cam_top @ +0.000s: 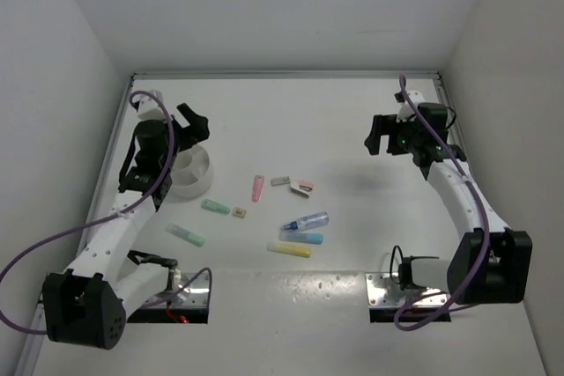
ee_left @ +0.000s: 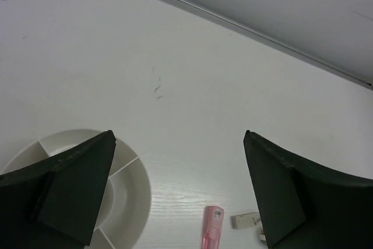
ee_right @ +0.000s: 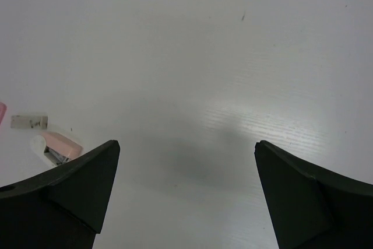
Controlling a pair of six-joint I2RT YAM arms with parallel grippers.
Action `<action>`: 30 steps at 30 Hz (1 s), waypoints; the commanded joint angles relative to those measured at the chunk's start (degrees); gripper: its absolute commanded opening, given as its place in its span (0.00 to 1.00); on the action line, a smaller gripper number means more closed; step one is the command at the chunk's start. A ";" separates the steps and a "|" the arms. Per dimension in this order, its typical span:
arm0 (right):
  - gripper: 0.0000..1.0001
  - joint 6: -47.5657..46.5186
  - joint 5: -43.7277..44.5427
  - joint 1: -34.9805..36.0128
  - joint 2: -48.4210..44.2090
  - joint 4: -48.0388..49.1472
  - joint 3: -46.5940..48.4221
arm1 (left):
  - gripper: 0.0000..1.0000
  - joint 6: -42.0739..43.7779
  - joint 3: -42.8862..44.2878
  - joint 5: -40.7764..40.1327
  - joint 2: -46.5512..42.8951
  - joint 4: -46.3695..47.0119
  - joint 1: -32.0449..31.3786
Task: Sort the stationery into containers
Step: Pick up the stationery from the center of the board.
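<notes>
The round white divided dish (cam_top: 192, 175) sits at the left; its rim also shows in the left wrist view (ee_left: 133, 186). My left gripper (cam_top: 195, 126) hovers open and empty high above its far edge (ee_left: 179, 136). The stationery lies mid-table: a pink marker (cam_top: 257, 187) (ee_left: 213, 227), a grey eraser (cam_top: 280, 180) (ee_left: 245, 220) (ee_right: 29, 122), a pink and white stapler, a green marker (cam_top: 215, 207), a tan eraser (cam_top: 239, 212), a mint marker (cam_top: 187, 235), a clear blue-capped tube (cam_top: 306, 221), a light blue marker (cam_top: 302, 237) and a yellow marker (cam_top: 289, 250). My right gripper (cam_top: 382, 139) (ee_right: 186, 144) is open and empty, raised to the right of them.
White walls enclose the table on the left, back and right. Metal base plates (cam_top: 392, 291) sit at the near edge by the arm bases. Purple cables (cam_top: 53, 244) loop beside both arms.
</notes>
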 commanded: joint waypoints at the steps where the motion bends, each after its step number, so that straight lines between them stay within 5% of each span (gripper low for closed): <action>1: 0.99 1.21 -0.52 -0.04 -1.36 0.54 0.06 | 0.97 -1.19 2.12 6.62 1.23 3.96 -0.11; 3: 0.99 -0.45 -2.01 -0.04 -1.37 0.01 0.06 | 0.93 -1.19 2.12 7.24 1.93 4.67 -0.73; 6: 0.99 -2.64 -2.80 -0.04 -1.37 -0.69 0.06 | 0.74 -0.58 2.82 10.31 3.86 4.67 -2.22; 7: 0.99 -5.61 -2.81 -0.04 -0.76 -1.22 0.06 | 0.53 -0.58 3.35 11.11 4.48 4.67 -3.61; 9: 0.99 -9.23 -3.77 -0.04 0.38 -2.10 0.06 | 0.26 -0.05 3.87 11.73 6.41 4.06 -4.76; 10: 0.99 -11.77 -3.77 -0.04 1.17 -3.67 0.75 | 0.02 0.47 4.57 11.73 7.12 3.53 -6.16; 11: 0.99 -11.79 -2.99 -0.04 2.92 -5.95 1.46 | 0.00 0.48 4.58 11.73 7.91 3.52 -6.96; 17: 0.99 -14.33 -2.02 -0.04 5.49 -10.28 4.80 | 0.01 2.94 9.32 11.20 16.34 -3.23 -14.42; 20: 0.99 -17.58 -6.57 -0.04 5.49 -11.76 4.80 | 0.40 4.60 13.26 13.04 21.17 -8.51 -16.63; 21: 0.70 -16.64 -8.33 -0.04 5.49 -11.77 4.80 | 0.62 4.61 14.15 13.74 24.41 -9.39 -17.85; 22: 0.16 -16.63 -8.35 -0.04 6.18 -12.47 5.59 | 0.68 5.30 15.03 13.75 26.09 -11.75 -18.47; 23: 0.00 -16.63 -8.35 -0.04 7.06 -13.17 6.20 | 0.76 5.31 16.69 13.14 27.59 -12.99 -19.09; 25: 0.00 -15.92 -9.40 -0.04 7.07 -13.18 6.74 | 0.77 5.31 17.24 10.78 30.57 -15.19 -20.67; 27: 0.61 -15.83 -8.70 -0.04 7.07 -13.18 6.74 | 0.76 5.92 18.98 5.79 32.25 -17.12 -22.08; 28: 0.99 -15.84 -8.09 -0.04 7.07 -13.18 6.74 | 0.68 6.54 19.78 4.36 33.05 -18.52 -23.39; 30: 1.00 -16.36 -8.08 -0.04 7.07 -13.18 6.12 | 0.61 8.12 21.10 2.60 35.51 -21.34 -24.02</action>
